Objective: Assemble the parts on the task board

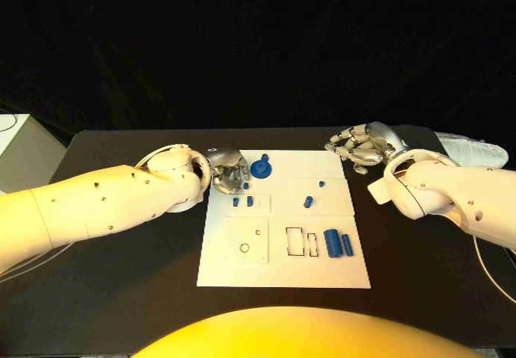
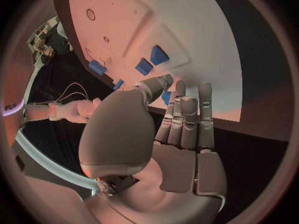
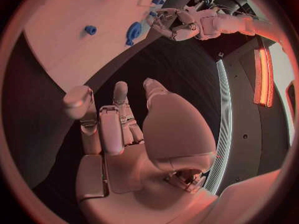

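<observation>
Left hand, fingers loosely curled and holding nothing, hovers at the task board's upper-left edge; drifting sideways could nudge the blue ringed part.

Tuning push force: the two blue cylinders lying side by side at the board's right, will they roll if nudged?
Probably. The two blue cylinders lie on their sides on the flat white board, so a sideways nudge would likely roll them. They look small, rigid and light. Their smooth surface may slip in a pinch.
</observation>
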You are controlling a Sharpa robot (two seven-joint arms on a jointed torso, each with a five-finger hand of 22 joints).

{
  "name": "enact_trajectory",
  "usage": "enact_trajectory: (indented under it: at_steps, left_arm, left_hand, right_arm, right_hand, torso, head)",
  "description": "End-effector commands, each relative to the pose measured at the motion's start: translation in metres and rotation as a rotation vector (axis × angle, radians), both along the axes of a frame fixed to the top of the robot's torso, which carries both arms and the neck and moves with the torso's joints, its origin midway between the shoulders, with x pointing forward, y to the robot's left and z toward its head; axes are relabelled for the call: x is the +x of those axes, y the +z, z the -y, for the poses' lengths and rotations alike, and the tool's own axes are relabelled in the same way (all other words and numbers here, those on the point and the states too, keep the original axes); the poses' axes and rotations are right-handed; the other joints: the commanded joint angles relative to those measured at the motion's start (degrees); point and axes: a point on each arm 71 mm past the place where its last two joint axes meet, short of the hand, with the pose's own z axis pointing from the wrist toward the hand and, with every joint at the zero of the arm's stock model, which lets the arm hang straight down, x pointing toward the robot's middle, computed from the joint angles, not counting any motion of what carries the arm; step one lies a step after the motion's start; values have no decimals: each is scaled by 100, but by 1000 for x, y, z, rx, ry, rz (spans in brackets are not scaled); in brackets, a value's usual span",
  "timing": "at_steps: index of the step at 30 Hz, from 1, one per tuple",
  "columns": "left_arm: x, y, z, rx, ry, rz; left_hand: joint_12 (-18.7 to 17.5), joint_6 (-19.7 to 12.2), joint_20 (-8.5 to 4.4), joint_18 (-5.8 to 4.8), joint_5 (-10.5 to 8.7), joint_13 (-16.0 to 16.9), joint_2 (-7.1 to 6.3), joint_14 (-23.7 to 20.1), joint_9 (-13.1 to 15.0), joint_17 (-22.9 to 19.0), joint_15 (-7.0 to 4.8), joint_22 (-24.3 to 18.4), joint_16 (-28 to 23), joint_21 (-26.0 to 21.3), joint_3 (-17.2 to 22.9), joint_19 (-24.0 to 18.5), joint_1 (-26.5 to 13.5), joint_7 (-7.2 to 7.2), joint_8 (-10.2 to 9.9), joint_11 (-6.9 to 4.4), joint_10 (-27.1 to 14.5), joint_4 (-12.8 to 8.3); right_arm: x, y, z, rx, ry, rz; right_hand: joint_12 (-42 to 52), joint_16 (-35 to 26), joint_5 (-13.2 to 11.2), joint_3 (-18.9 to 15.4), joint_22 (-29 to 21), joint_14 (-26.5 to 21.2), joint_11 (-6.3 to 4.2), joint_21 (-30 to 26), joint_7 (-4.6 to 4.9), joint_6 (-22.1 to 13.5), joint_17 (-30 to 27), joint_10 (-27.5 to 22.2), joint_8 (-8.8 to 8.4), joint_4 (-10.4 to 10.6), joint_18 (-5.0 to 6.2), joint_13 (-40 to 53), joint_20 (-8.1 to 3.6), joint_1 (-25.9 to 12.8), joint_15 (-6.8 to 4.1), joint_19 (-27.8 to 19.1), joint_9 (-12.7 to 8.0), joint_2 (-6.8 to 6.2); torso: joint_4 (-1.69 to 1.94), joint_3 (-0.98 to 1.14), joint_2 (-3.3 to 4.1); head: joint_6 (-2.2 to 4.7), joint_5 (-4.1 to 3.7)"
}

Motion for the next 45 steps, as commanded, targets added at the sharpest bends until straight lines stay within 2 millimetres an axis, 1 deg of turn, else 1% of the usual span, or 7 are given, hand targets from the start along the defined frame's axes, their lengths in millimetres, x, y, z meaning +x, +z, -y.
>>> enact_trajectory:
  at_steps: [1,5,9,13,16,22,45]
  left_arm:
    - [0,0,-3,4,11,-7]
    - [0,1,-10,-2,26,4]
    - [3,6,-20,-40,56,13]
    - [9,15,-37,-175,130,-22]
    - [14,22,-54,-376,207,-81]
    - [15,32,-70,-685,252,-168]
    - [-4,41,-62,-1072,213,-364]
  left_hand:
    - [24,-58,-16,71,-9,15,0,8,-10,0,-25,-6,35,-20,-33,43,67,6,-19,-28,4,5]
    - [39,-79,-21,72,-5,25,29,2,-9,-12,-31,-4,32,-18,-26,47,98,0,-6,-35,-1,0]
    - [77,32,-39,70,4,62,99,-25,25,-56,-30,18,11,15,15,65,188,94,126,-19,-69,-26]
    - [144,130,-48,68,8,120,145,-77,39,-116,-10,62,-46,77,94,70,278,198,229,18,-122,-80]
    - [173,299,10,55,16,174,208,-626,43,-1016,110,144,-512,142,234,-78,311,328,396,184,-407,-145]
    - [-358,108,249,36,-4,-219,188,-1372,-25,-1635,373,13,-1726,-270,425,-783,181,519,478,473,-1223,-150]
    - [-488,88,415,55,24,-466,271,-1528,-158,-2100,475,-665,-2650,-1265,-71,-846,70,630,579,524,-891,-51]
  right_arm:
    - [0,0,1,-5,12,0]
    - [1,-1,2,-17,30,-3]
    - [1,-1,0,-59,84,10]
    - [0,-1,-2,-131,167,33]
    - [-2,-1,-3,-230,237,72]
    - [-5,1,-8,-446,320,168]
    - [-13,-24,-35,-757,390,213]
  right_hand:
    - [-654,-107,-118,90,-86,36,-71,-167,-4,13,-104,-31,56,-7,82,-570,-26,63,-29,-4,-1,-57]
    - [-1353,-337,-903,381,-137,-18,-70,-288,-8,81,-384,104,92,-101,89,-1179,-33,543,-48,28,-3,-110]
    - [-2137,-391,-1201,926,-91,11,-42,-241,19,227,-442,219,39,-219,70,-1839,-44,1103,-37,96,-41,-306]
    - [-2751,-344,-1275,1377,-30,48,3,-188,39,397,-391,347,-56,-232,56,-2418,-16,1237,3,142,-88,-581]
    - [-3072,-357,-1366,1622,-27,40,31,-232,26,515,-412,347,-101,-275,61,-2752,2,1256,17,133,-105,-713]
    - [-3273,-405,-1343,1970,-47,4,16,-346,-11,652,-472,439,-125,-463,81,-3035,-9,1402,2,83,-109,-763]
    - [-3495,-574,-1434,2149,-112,-72,47,-590,-17,756,-686,393,-187,-535,117,-3345,9,1128,41,-9,-122,-986]
  torso:
    - [-1,-2,-2]
    - [0,-3,-2]
    - [-5,1,-6]
    - [-3,8,-14]
    - [3,12,-22]
    - [-5,26,-29]
    - [13,-1,-22]
  head:
    - [1,3]
    - [1,0]
    - [7,-2]
    - [44,13]
    - [65,-39]
    - [119,-131]
    - [206,-190]
